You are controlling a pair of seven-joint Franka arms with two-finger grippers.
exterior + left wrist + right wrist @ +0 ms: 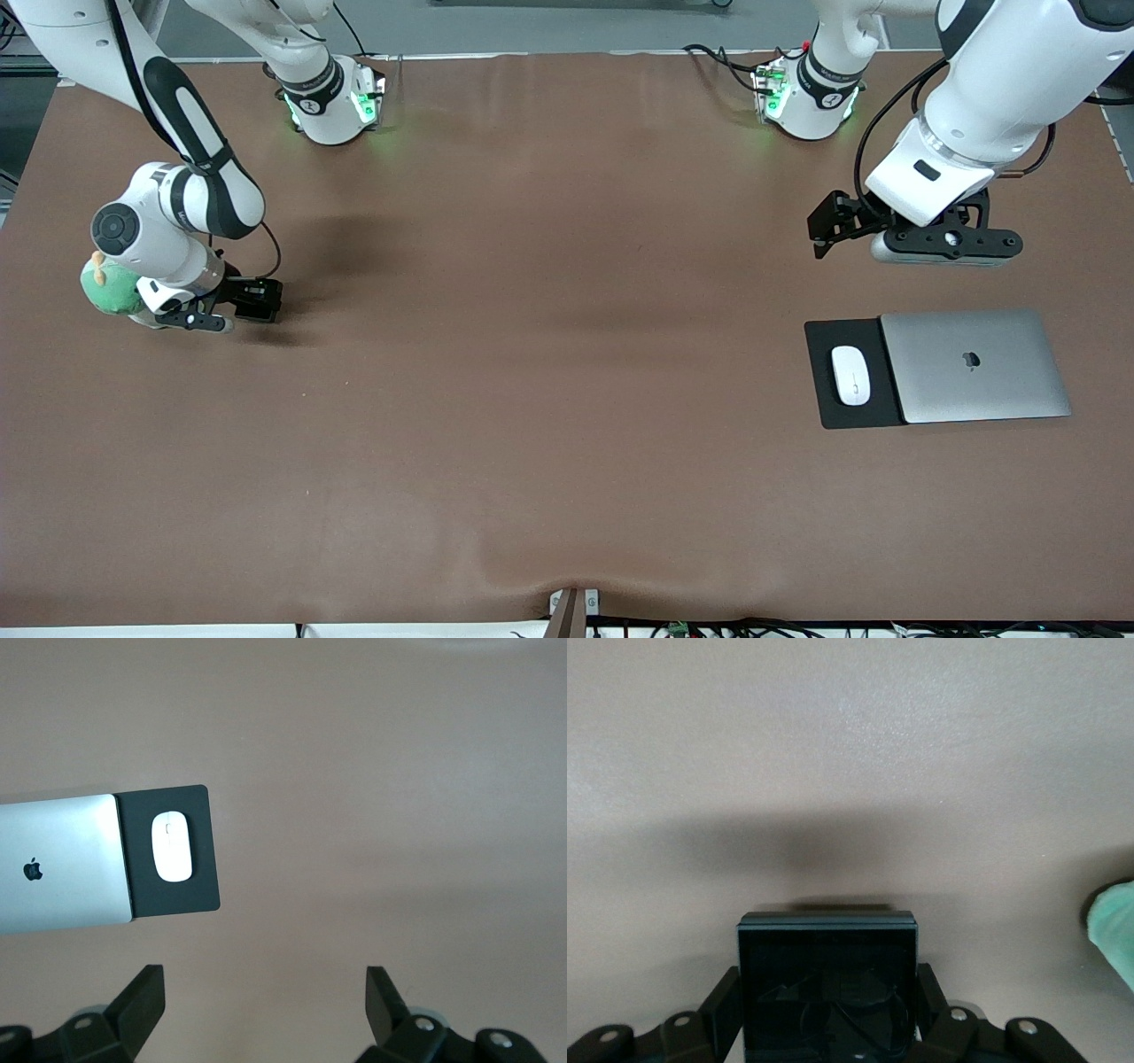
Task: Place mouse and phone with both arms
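One brown table (549, 399) carries everything, and two white arms reach over it from their bases along the edge farthest from the front camera. The right arm (190, 168) bends low toward its own end of the table; the left arm (992, 80) hangs above its end and waits there.

One silver laptop (974, 365), lid closed, lies at the left arm's end. One flat black pad (842, 412) lies partly under the laptop's edge on the side toward the table's middle. One green soft toy (108, 288) sits at the right arm's end, mostly hidden by that arm's wrist.

There are two grippers. The left gripper (826, 232) hovers above bare table, its fingers (142, 997) spread wide with nothing between them. The right gripper (257, 299) is down close to the table beside the toy, its fingers pinching the one phone (827, 988). The phone, black and nearly square, shows in the right wrist view held flat between the two fingers, its glossy face up; whether it touches the table cannot be told.

One mouse (850, 375), white and oval, rests on the pad just beside the laptop's edge, nearer to the front camera than the spot below the left gripper.
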